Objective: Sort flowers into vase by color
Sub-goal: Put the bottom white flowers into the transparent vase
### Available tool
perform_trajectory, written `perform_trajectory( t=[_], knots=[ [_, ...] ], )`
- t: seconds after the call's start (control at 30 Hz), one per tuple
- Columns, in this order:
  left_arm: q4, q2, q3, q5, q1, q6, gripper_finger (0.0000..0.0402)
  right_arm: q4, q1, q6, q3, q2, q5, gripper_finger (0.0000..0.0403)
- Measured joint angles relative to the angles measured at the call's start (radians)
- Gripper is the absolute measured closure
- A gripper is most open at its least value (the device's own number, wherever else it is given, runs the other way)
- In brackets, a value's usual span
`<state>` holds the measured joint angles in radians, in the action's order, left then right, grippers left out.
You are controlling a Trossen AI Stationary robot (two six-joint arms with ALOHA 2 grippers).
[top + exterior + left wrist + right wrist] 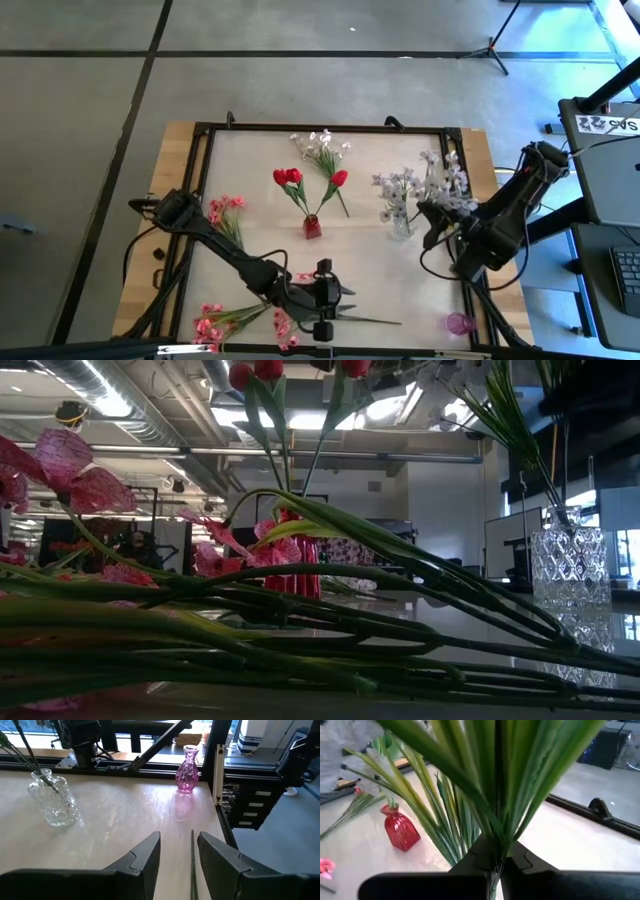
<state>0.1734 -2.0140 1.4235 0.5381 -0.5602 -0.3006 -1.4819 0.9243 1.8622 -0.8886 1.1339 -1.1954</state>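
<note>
High view: red vase (313,228) holds red tulips (289,178); clear vase (401,227) whitish sprigs (398,186).

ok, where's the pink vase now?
High view: the pink vase stands empty at the table's near right corner, well apart from the clear vase.

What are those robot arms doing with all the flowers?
They are sorting fake flowers into vases by color. The red vase already holds red flowers. The right gripper is shut on a whitish sprig beside the clear vase, which has some whitish flowers in it. The left gripper is part open and empty above a thin green stem near the front edge. The pink vase is empty, and pink flowers lie on the table.
</note>
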Motion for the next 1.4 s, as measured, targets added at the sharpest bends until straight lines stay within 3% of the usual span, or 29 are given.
perform_trajectory(
  t=[0.23,0.4,0.67,0.87,1.0,1.23,1.4],
  knots=[
    [0.000,0.000,0.000,0.000,0.002,0.014,0.0273,0.129,-0.037,-0.007,0.060,0.000,0.005,0.0387],
    [0.002,-0.001,0.000,0.002,-0.003,0.014,0.0273,0.207,-0.065,-0.010,0.098,0.000,0.068,0.0371],
    [-0.005,0.006,-0.001,0.004,-0.023,0.014,0.0273,0.199,-0.067,-0.091,0.056,0.000,0.179,0.0285],
    [-0.090,0.058,-0.001,0.057,-0.042,0.015,0.0273,0.114,-0.067,-0.226,-0.077,0.000,0.255,0.0205],
    [-0.208,0.125,-0.002,0.077,-0.067,-0.004,0.0273,0.034,-0.067,-0.340,-0.212,0.001,0.317,0.0178],
    [-0.269,0.272,-0.002,0.081,-0.127,0.051,0.0273,0.015,-0.067,-0.594,-0.488,0.000,0.350,0.0180],
    [-0.263,0.329,-0.001,0.131,-0.165,0.153,0.0273,0.020,-0.067,-0.746,-0.639,0.000,0.279,0.0192]
  ],
)
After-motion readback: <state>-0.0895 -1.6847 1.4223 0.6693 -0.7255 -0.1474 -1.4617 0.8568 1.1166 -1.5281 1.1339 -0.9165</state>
